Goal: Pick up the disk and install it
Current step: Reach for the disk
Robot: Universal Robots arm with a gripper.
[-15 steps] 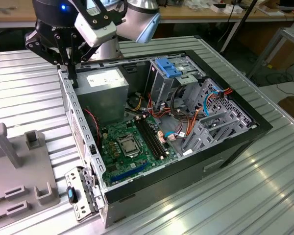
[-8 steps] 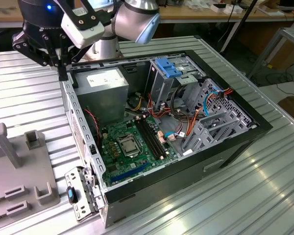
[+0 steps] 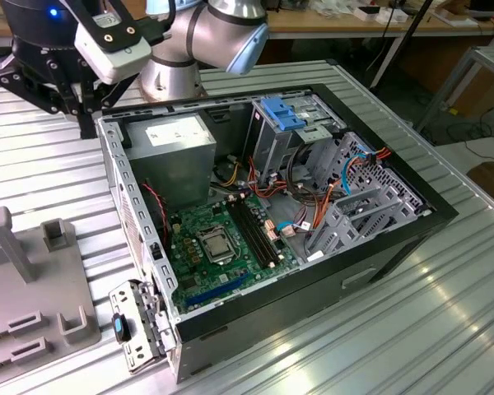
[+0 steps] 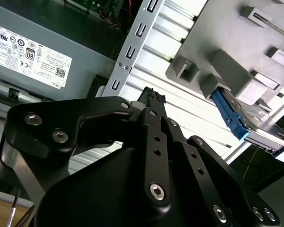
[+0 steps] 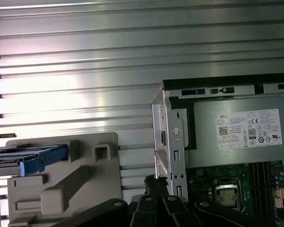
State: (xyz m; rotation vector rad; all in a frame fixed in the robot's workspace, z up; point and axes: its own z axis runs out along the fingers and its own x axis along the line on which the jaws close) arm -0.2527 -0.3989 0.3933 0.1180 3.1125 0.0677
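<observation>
Disk, dark grey with blue rails, sits in the grey holder on the ribbed metal worktop, as we see in both wrist views. The holder stands beside the open computer case. We find the hand hanging over the case's metal edge, close to the corner that holds the power supply. It is apart from the disk. Its fingers are pressed together, and we make out nothing pinched between them.
</observation>
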